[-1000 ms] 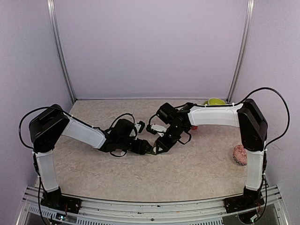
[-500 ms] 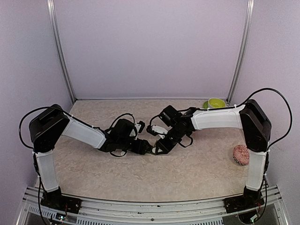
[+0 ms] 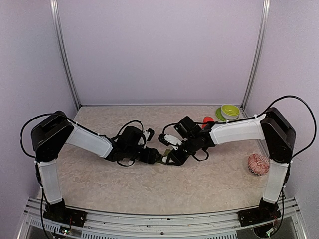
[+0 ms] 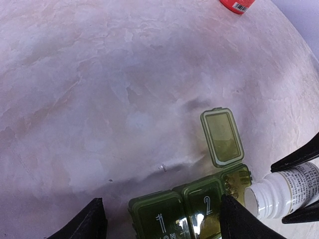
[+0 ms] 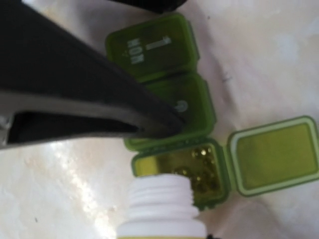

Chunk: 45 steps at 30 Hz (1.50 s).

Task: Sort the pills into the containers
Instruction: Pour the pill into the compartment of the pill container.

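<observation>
The containers [image 4: 157, 216] are a dark-green strip of three boxes marked 1 and 2, the third with its lid [image 4: 223, 137] flipped open. Small golden pills [image 5: 204, 164] lie in that open box. My left gripper [image 4: 167, 221] stands open astride the strip. One of its fingers [image 5: 99, 107] reaches over box 2. My right gripper [image 5: 162, 234] is shut on a small capless pill bottle [image 4: 281, 191]. The bottle is tipped, its white threaded neck [image 5: 162, 199] at the rim of the open box. In the top view both grippers [image 3: 157, 158] [image 3: 172, 158] meet at mid-table.
A red-orange bottle [image 3: 208, 120] stands behind the right forearm and shows at the top edge of the left wrist view [image 4: 237, 5]. A green bowl [image 3: 230, 109] sits at the back right corner. A pink patterned ball [image 3: 258, 164] lies by the right arm's base.
The right arm's forearm and elbow have swung right and lower, uncovering the red-orange bottle. Its gripper has stayed at the strip. The left arm has not moved.
</observation>
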Tool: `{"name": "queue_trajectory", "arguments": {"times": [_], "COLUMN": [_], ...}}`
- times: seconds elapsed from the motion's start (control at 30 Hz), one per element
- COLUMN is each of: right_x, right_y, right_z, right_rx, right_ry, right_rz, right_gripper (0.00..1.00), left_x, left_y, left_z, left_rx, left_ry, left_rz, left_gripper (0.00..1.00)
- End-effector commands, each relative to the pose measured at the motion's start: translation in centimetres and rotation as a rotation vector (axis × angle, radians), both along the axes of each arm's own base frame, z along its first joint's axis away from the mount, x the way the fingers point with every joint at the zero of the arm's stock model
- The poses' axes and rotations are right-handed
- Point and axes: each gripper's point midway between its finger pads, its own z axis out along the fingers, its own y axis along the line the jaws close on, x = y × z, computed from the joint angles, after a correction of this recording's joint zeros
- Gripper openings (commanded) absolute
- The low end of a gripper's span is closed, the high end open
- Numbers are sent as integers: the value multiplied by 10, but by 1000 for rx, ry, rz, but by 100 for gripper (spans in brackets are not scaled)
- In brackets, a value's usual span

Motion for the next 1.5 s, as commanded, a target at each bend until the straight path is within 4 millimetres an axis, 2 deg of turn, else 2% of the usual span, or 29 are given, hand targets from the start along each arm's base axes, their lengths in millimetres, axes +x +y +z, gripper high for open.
{"name": "queue_trajectory", "arguments": {"times": [0.0, 0.4, 0.73, 1.0, 1.2, 1.47], "right_x": [-5, -4, -4, -9, -22, -61], "right_y": [-7, -5, 2, -4, -14, -18], "right_z": [-4, 17, 19, 35, 60, 89], "right_rx": [6, 194, 275, 372, 476, 625], "right_ry": [-43, -206, -258, -345, -434, -493], "right_rz": [4, 3, 23, 18, 39, 207], "right_gripper": [12, 12, 12, 11, 11, 12], "left_x": [-5, -5, -6, -5, -4, -2], "left_y": [13, 14, 14, 15, 17, 19], "left_z": [-27, -28, -27, -26, -23, -19], "left_rx": [81, 82, 81, 81, 71, 51], "left_ry": [57, 59, 59, 54, 50, 46], "left_rz": [8, 7, 7, 14, 21, 25], "left_gripper": [75, 75, 75, 76, 77, 80]}}
